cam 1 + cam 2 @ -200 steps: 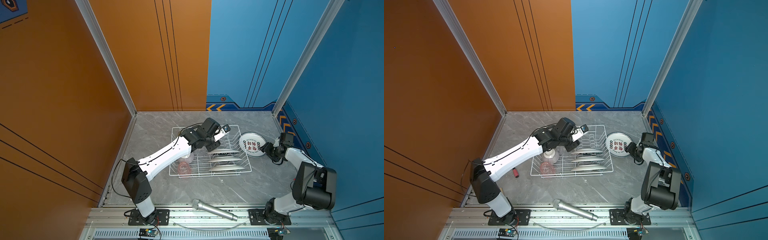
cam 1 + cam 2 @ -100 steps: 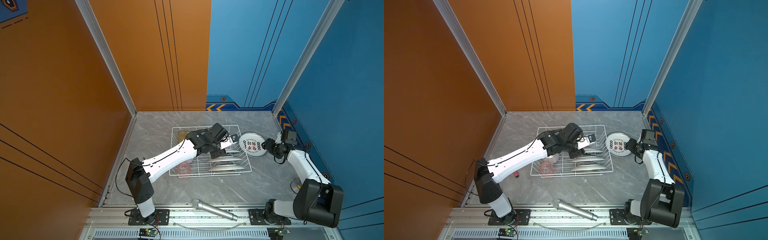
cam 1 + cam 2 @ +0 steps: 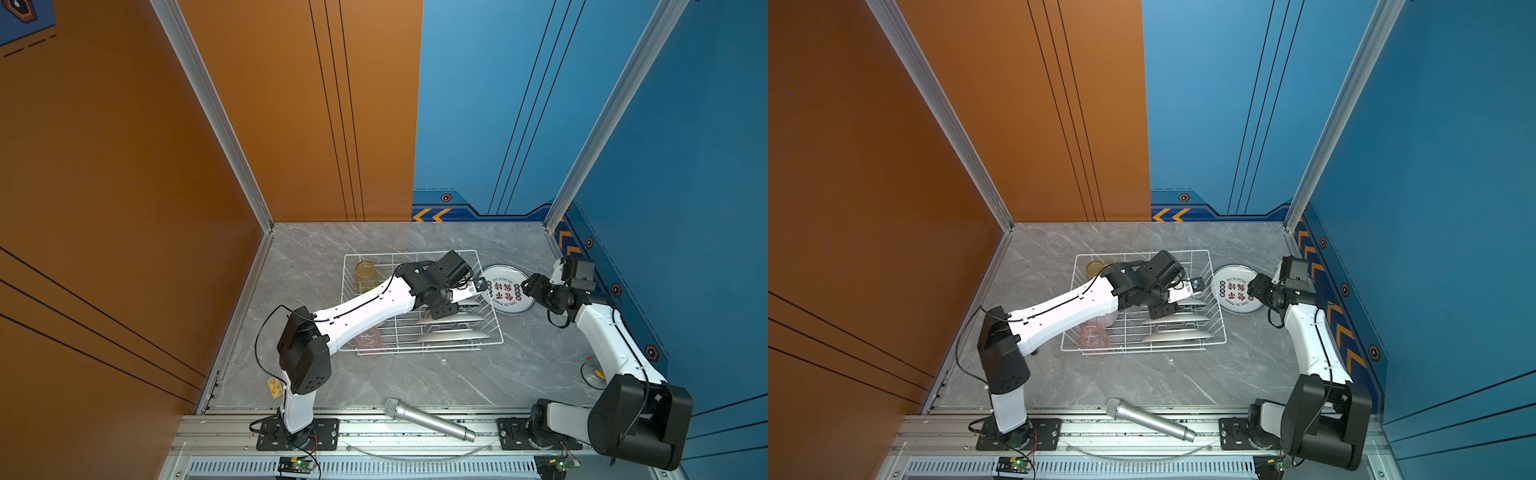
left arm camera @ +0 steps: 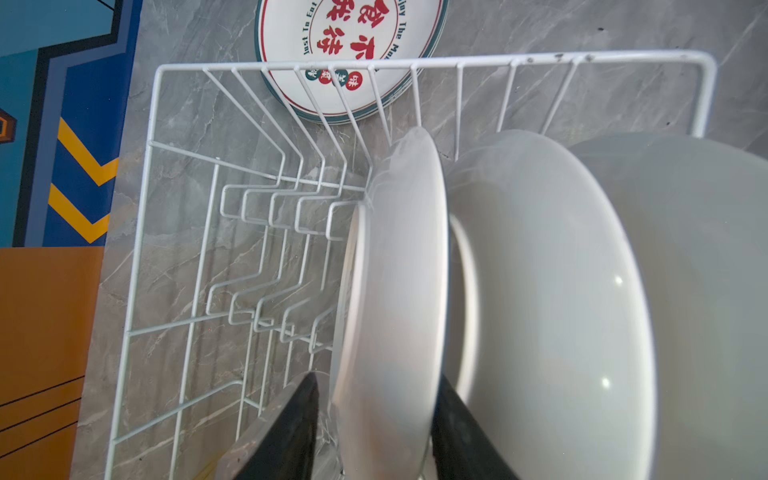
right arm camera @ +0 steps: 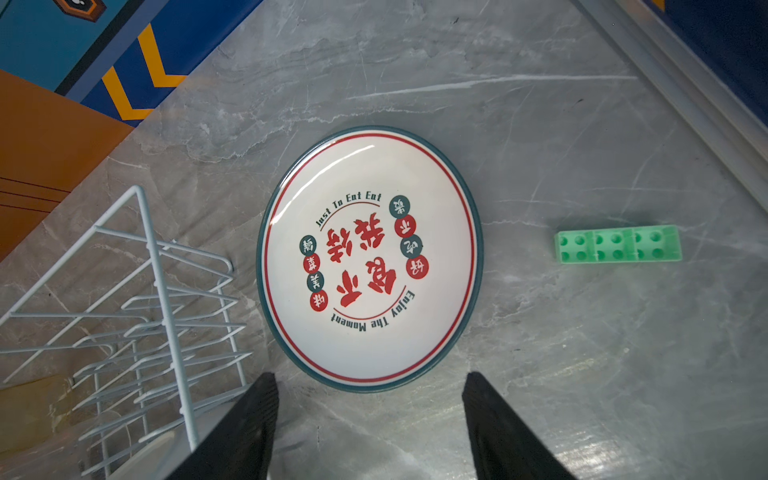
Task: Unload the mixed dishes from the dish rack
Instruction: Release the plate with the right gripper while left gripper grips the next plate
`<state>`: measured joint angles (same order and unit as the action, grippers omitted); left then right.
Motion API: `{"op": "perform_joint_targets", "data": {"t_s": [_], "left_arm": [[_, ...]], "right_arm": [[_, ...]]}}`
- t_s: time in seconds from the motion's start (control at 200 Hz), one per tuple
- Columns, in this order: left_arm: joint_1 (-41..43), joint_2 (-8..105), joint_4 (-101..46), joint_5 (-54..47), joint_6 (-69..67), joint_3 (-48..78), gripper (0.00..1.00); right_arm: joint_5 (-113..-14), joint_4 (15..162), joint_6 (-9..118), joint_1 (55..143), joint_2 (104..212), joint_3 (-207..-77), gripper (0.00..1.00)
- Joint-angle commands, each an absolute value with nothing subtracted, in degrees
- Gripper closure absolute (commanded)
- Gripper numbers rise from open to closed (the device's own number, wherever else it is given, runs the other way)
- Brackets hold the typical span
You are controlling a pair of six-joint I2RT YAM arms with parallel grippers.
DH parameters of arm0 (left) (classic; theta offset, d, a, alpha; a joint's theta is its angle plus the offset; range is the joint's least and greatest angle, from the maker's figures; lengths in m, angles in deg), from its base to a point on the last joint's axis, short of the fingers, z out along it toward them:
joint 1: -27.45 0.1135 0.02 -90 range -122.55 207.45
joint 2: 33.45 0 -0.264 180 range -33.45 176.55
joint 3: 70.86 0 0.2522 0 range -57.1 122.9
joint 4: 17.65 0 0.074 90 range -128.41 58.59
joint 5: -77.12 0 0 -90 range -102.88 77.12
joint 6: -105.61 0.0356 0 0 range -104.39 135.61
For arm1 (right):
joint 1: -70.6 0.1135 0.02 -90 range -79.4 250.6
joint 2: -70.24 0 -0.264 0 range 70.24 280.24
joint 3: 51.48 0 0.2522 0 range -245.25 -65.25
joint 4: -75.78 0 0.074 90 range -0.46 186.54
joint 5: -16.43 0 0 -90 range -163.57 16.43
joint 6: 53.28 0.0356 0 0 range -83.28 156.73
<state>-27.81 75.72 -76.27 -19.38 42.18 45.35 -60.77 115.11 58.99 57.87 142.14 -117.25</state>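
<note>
Here, we see the left gripper (image 4: 376, 378) reaching into the dish rack (image 4: 623, 54), its dark jaws set narrow on either side of the rim of the farthest upright plate (image 4: 395, 257). We cannot tell whether the pads press the china or merely bracket it. The plate stands on edge between the wire prongs (image 4: 257, 208), which we judge is why the arm comes at it from the side and takes it by the rim. Two more white plates (image 4: 540, 270) lean in front of it in the same row.

Outside the rack, just beside its right wall, a lettered plate (image 5: 370, 257) lies flat and face up on the marble table (image 5: 540, 124). The right gripper (image 5: 370, 375) hovers over its right edge with jaws spread wide and nothing between them, placed, in our view, to receive the next plate. A yellow tumbler (image 3: 365, 270) stands in the rack's far left corner, and a pink tumbler (image 3: 1094, 334) sits at its near left end.

Much is hidden. The left arm (image 3: 365, 307) covers the rack's middle in both top views, and a clear shape (image 3: 1106, 319) beside the pink tumbler is too faint to name. The racked plates show only plain white surfaces, and the nearest is cut off by the wrist view's edge. A green block (image 5: 617, 249) appears only in the right wrist view. A silver microphone (image 3: 428, 419) lies at the table's front edge.
</note>
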Motion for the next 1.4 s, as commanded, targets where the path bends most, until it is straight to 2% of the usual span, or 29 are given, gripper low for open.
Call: {"op": "perform_joint_targets", "data": {"t_s": [0.0,0.255,0.36,0.471,0.706,1.122,1.257,1.392], "left_arm": [[-28.6,77.8,-77.8,-24.1,44.1,48.3,0.61],[-29.7,81.1,-77.8,-30.6,45.2,51.0,0.85],[-30.0,81.6,-77.7,-32.2,45.5,51.6,0.90],[-30.2,82.1,-77.6,-33.9,45.7,52.5,1.00],[-29.7,79.4,-74.4,-38.6,44.7,52.8,1.00],[-25.7,68.4,-72.5,-35.2,38.7,56.3,1.00],[-22.3,65.0,-72.5,-29.3,32.9,56.9,1.00],[-15.4,61.7,-69.7,-12.9,23.1,54.7,1.00]], "right_arm": [[-60.8,116.5,58.8,58.3,140.5,-117.8,0.30],[-60.5,116.1,58.9,58.2,139.5,-117.3,0.30],[-60.3,115.7,59.0,58.2,139.1,-116.9,0.30],[-60.2,115.3,59.4,58.3,138.6,-116.5,0.31],[-59.3,115.0,59.2,58.5,137.7,-116.2,0.30],[-54.3,112.8,58.5,58.8,134.7,-115.8,0.31],[-45.3,107.8,58.4,58.8,132.5,-114.4,0.31],[-29.2,96.2,62.4,58.9,129.7,-111.0,0.32]]}}
